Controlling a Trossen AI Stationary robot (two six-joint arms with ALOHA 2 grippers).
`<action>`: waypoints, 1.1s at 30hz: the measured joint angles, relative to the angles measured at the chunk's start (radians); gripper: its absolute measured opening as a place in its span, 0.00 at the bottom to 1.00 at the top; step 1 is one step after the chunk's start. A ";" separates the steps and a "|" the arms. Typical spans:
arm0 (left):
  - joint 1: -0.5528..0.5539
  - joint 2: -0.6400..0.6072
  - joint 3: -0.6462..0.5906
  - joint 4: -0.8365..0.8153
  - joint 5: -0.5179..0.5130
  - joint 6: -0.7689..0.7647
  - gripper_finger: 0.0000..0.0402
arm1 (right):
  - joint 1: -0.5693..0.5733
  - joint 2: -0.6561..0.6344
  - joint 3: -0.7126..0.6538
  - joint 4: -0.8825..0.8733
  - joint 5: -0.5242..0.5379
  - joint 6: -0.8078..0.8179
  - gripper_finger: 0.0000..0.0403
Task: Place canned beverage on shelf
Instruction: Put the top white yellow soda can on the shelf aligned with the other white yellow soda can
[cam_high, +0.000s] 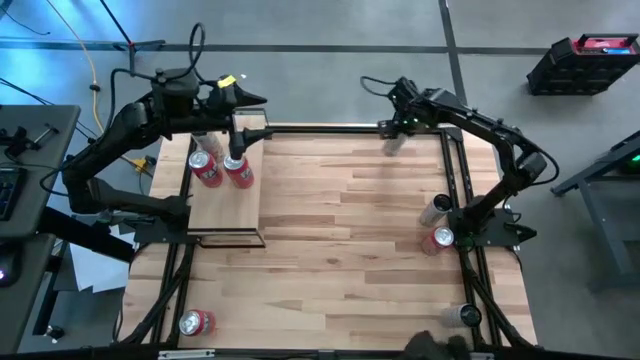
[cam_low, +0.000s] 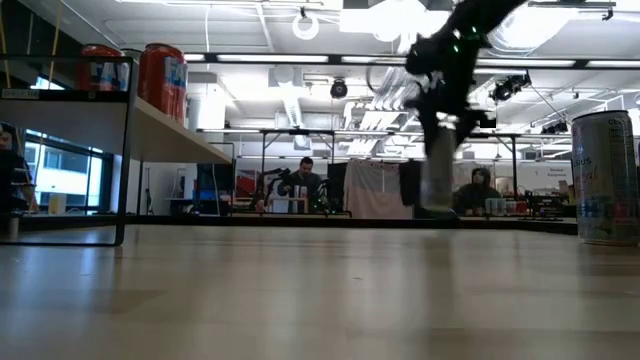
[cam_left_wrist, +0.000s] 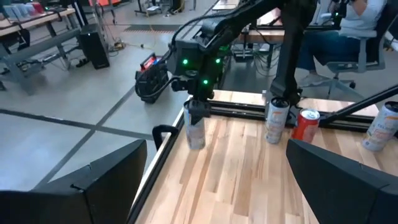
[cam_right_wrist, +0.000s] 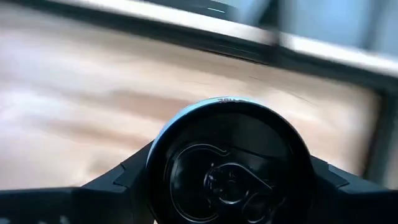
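Note:
The shelf (cam_high: 225, 205) is a narrow pale-wood board in a thin black frame at the table's left. Two red cans (cam_high: 206, 168) (cam_high: 238, 171) stand on its far end; they also show in the low view (cam_low: 162, 78). My left gripper (cam_high: 250, 132) hangs open and empty over the shelf's far end, its fingers wide apart in the left wrist view (cam_left_wrist: 211, 186). My right gripper (cam_high: 394, 128) is at the table's far edge, shut on a silver can (cam_high: 393, 144), which also shows in the left wrist view (cam_left_wrist: 196, 127) and blurred in the low view (cam_low: 437, 170). My right gripper pinches the silver can's upper part between its two fingers (cam_right_wrist: 127, 180), one on each side of the can's wall just below the top rim (cam_right_wrist: 163, 134). The fingers come from above, pointing down. The can is upright (cam_left_wrist: 196, 130); whether its base is on the table I cannot tell.
A silver can (cam_high: 437, 208) and a red can (cam_high: 440, 238) stand by the right arm's base, another silver can (cam_high: 467, 315) at the near right, and a red can (cam_high: 195, 323) at the near left. Black frame rails run along the table's edges. People sit beyond the table (cam_low: 305, 180).

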 joint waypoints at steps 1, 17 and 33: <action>0.000 0.000 0.000 0.000 0.006 0.000 0.94 | 0.022 0.000 0.024 0.002 -0.019 -0.039 0.62; 0.000 0.001 0.000 0.103 0.098 -0.049 0.94 | 0.429 0.145 0.382 0.053 -0.136 -0.521 0.61; 0.001 -0.058 0.001 0.152 0.172 -0.204 0.94 | 0.502 0.540 0.781 -0.187 -0.260 -1.056 0.61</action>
